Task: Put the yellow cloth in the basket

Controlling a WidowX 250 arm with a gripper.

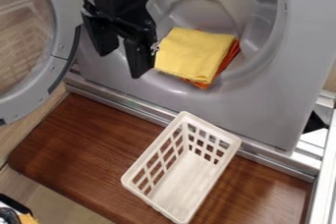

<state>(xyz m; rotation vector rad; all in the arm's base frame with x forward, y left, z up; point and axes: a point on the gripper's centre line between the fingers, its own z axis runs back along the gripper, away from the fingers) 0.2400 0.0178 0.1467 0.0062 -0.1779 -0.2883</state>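
Found the hand (pixel 122 65) hanging from the top edge, in the upper left of the camera view, tilted, with its black fingers (pixel 139 58) pointing downward; recorded as parted, with a wide gap between the tips and nothing gripped.

Noted just beside the hand, on its right, the yellow cloth (pixel 195 51), folded into a thick, roughly square pad, with its left edge next to the nearer finger; cannot tell whether touching.

Observed directly under the yellow cloth an orange-red cloth (pixel 231 57), with its edges showing at the right and along the bottom; both located inside the grey hollow (pixel 200 12) of the machine front (pixel 269 107), to the right of the hand.

Logged to the left of the hand a round door (pixel 64 36), swung open, with a grey ring and a see-through window (pixel 23 36).

Found below the hand a metal rail (pixel 131 106), running at a slant; in front of it, a brown wooden table (pixel 78 144).

Recorded on the table, below and to the right of the hand, well apart from the yellow cloth, a white basket (pixel 183 181), upright, set at an angle, with lattice walls.
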